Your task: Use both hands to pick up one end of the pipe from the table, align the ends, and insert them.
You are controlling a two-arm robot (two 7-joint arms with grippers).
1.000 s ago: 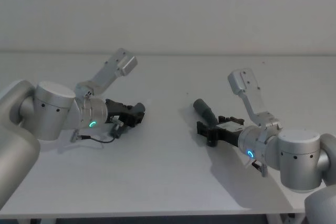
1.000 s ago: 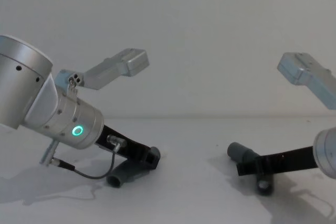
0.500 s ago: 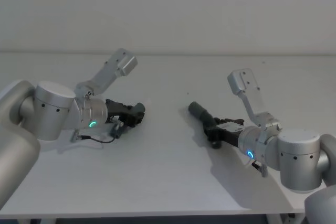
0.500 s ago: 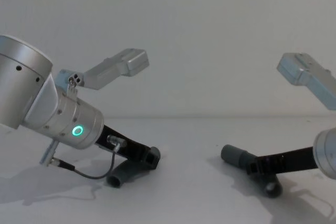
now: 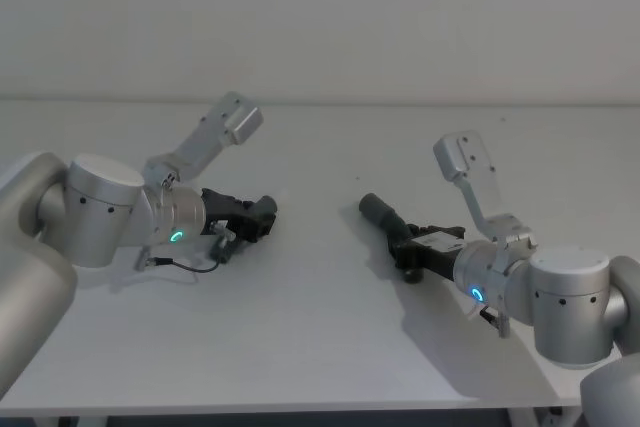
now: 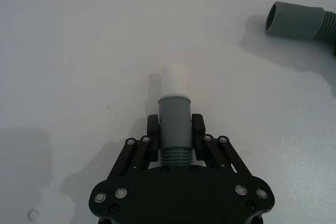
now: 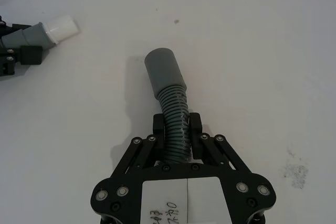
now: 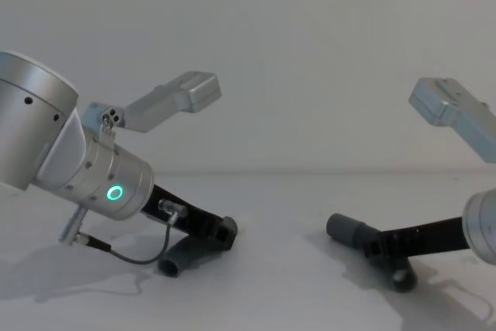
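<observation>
Closest in, two silver wrists lean out low over the white table (image 5: pixel 320 327), one at either side, the left showing a green ring light (image 8: pixel 115 193), the right a blue one; a thin black cable (image 8: pixel 124 253) loops from under the left wrist up to the left gripper. Ahead of that wrist the left gripper (image 6: pixel 175 124) is clamped across the white-tipped pipe piece (image 6: pixel 174 109), its fingers (image 6: pixel 152 128) pressed on either side where the ribs meet the smooth grey cuff; the cuff and its pale tip (image 6: pixel 174 78) stick out in front of the fingers. From the side the piece's back end (image 8: pixel 178 258) hangs below the gripper, at or just off the table; I cannot tell which. On the other side the right gripper (image 7: pixel 177 124) is closed on the ribbed middle of the plain-cuffed pipe piece (image 7: pixel 167 77); its wider grey cuff (image 5: pixel 378 209) points forward and inward, toward the table's middle, while the other end (image 8: pixel 401 277) curves down under the gripper, close to the surface; whether it touches is hard to say. The two pieces are well apart, with a stretch of white table between them; their cuffs face roughly toward one another, not lined up. Farther back the tabletop runs to its rear edge; behind that stands a plain pale wall (image 5: pixel 320 17).
</observation>
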